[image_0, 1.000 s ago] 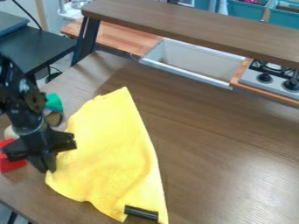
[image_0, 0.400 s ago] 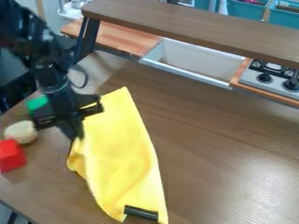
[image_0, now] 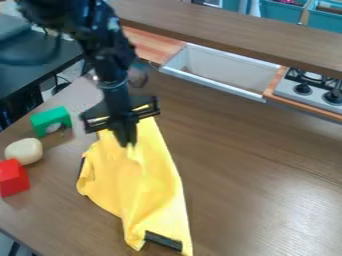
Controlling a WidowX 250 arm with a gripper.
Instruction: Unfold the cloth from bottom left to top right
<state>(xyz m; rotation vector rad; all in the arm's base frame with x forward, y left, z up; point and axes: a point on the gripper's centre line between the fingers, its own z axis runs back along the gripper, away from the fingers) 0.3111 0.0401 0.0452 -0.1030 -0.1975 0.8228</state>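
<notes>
The black gripper (image_0: 128, 140) hangs over the upper part of the yellow cloth (image_0: 137, 185), pointing down and shut on a pinch of it. Folds run down from the fingertips. The cloth lies bunched and narrow on the table, its upper edge partly hidden behind the gripper. Its lower end reaches the table's near side, where a black strip (image_0: 163, 241) lies across it. Another dark edge shows at the cloth's left side.
Along the left side of the brown table (image_0: 260, 175) sit a green block (image_0: 50, 120), a cream rounded object (image_0: 24, 151) and a red block (image_0: 12, 177). Behind are a raised shelf (image_0: 227, 25), a white sink (image_0: 220, 70) and a stove (image_0: 310, 86).
From the lower left, the gripper has moved up and to the right, dragging the cloth's left part with it. The cloth is narrower, and the objects at the left are uncovered.
</notes>
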